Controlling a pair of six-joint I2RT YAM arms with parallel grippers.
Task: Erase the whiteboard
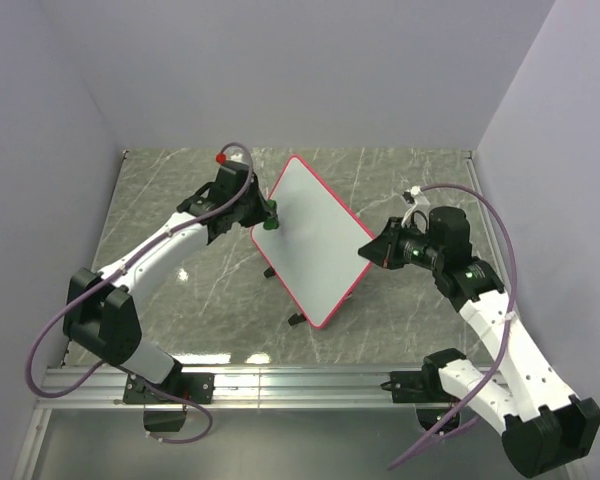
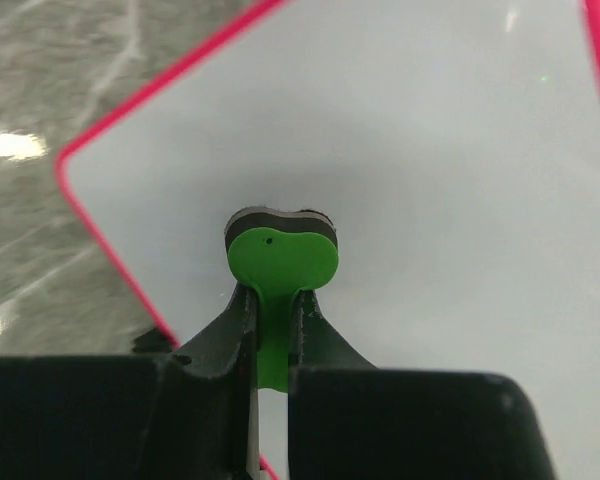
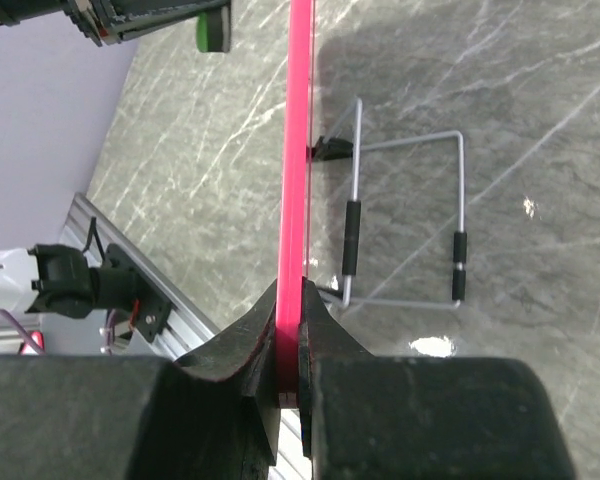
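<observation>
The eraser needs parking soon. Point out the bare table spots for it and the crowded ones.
Bare table lies between the near corner of the whiteboard, the left arm and the rail; also along the far wall beyond the board. Crowded: the board's left edge, where the left tool holds the eraser, and its right edge, clamped by the right tool.

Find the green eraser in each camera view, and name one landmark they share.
Top external: eraser at the whiteboard's left corner.
Left wrist: centre, pinched between the fingers.
Right wrist: top left, beside the frame seen edge-on.
Shared landmark: the whiteboard's pink-red frame.
</observation>
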